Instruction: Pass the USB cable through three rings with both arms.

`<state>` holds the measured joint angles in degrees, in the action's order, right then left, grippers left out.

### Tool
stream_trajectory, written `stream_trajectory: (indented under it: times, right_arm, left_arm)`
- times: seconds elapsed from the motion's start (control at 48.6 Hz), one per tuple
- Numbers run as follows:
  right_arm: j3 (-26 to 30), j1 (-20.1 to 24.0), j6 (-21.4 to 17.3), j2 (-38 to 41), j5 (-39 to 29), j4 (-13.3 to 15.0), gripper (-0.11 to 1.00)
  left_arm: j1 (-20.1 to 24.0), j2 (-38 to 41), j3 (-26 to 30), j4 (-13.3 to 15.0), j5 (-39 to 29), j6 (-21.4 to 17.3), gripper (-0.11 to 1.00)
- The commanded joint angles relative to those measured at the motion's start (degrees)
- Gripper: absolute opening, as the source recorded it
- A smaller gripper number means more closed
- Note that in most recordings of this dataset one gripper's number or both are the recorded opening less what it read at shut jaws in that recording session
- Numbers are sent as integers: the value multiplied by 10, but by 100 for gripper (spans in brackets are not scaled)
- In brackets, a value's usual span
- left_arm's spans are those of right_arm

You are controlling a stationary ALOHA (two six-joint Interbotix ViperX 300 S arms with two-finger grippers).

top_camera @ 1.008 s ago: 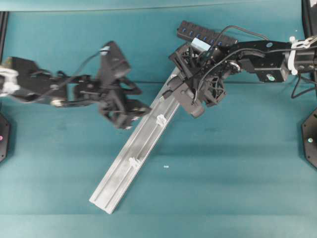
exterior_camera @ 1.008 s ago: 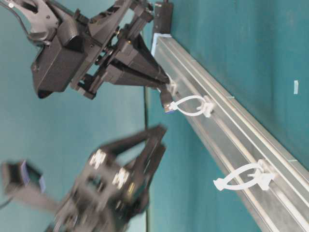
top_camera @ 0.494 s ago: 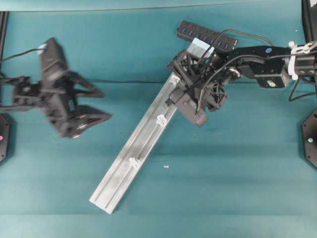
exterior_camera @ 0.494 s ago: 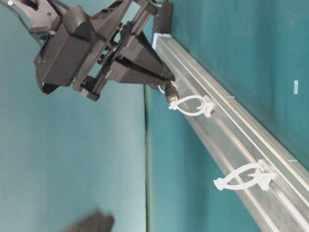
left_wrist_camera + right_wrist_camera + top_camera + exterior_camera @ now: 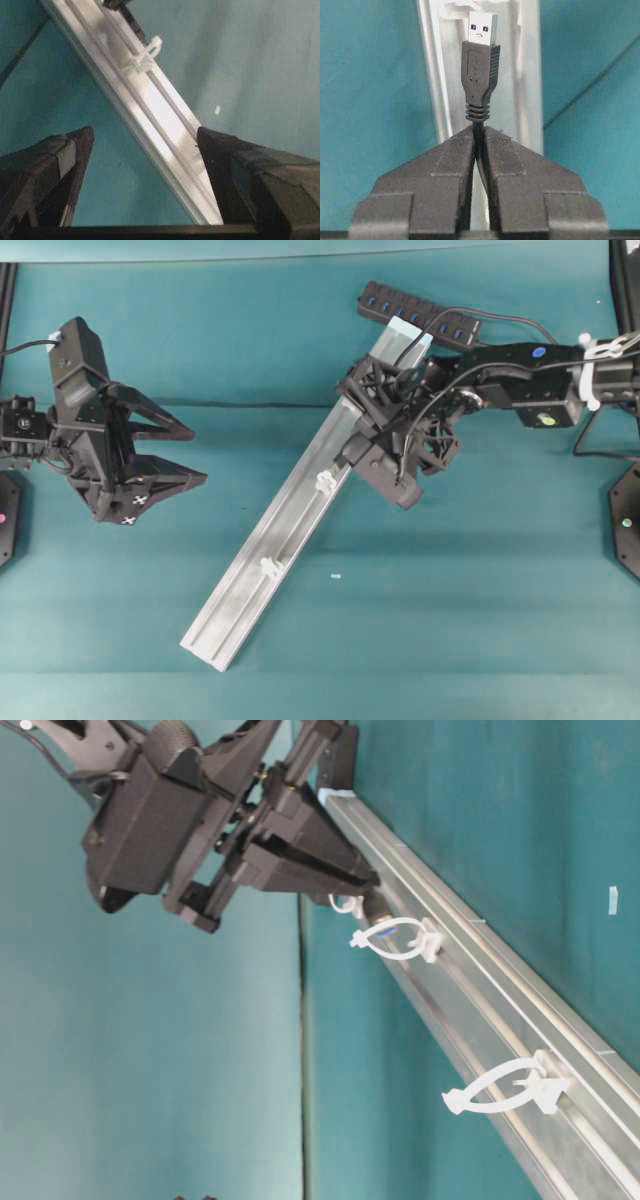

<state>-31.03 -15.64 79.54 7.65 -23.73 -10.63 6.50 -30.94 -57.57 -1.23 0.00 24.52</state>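
My right gripper (image 5: 480, 131) is shut on the USB cable just behind its plug (image 5: 481, 65), which points along the silver rail (image 5: 240, 600). From table level the plug tip (image 5: 380, 923) sits at the mouth of a white ring (image 5: 400, 940), and another ring (image 5: 505, 1085) stands farther down the rail. Overhead, two rings (image 5: 325, 481) (image 5: 269, 566) show; the right gripper (image 5: 350, 440) covers the rail's upper part. The cable (image 5: 500, 318) runs back to the black hub (image 5: 420, 312). My left gripper (image 5: 198, 453) is open and empty, well left of the rail, facing a ring (image 5: 145, 55).
The rail lies diagonally on the teal table, from the hub at the top down to the lower left. A small white speck (image 5: 335, 576) lies right of the rail. Black arm bases (image 5: 628, 515) stand at the table's side edges.
My left arm has pulled back leftward, away from the rail, still open. My right gripper has carried the plug down the rail to the mouth of the ring.
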Motion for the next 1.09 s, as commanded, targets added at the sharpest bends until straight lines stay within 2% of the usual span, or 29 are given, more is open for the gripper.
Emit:
stream_trajectory:
  times: [0.0, 0.37, 0.597, 0.967, 1.07]
  right_arm:
    - [3, 12, -1, 6, 0, -3, 7]
    - [11, 22, -3, 11, 2, -11, 7]
    - [19, 34, -1, 15, 4, -29, 7]
    - [43, 56, -3, 25, 1, -49, 7]
    - [42, 56, -4, 25, 2, -49, 7]
  left_arm:
    - [-1, -4, 8, -3, 3, -1, 91]
    - [-2, -4, 9, -3, 4, -1, 91]
    - [-2, -2, 11, -3, 0, 5, 90]
    - [-8, 44, 35, -3, -2, 10, 90]
    - [-7, 69, 47, -1, 3, 26, 90]
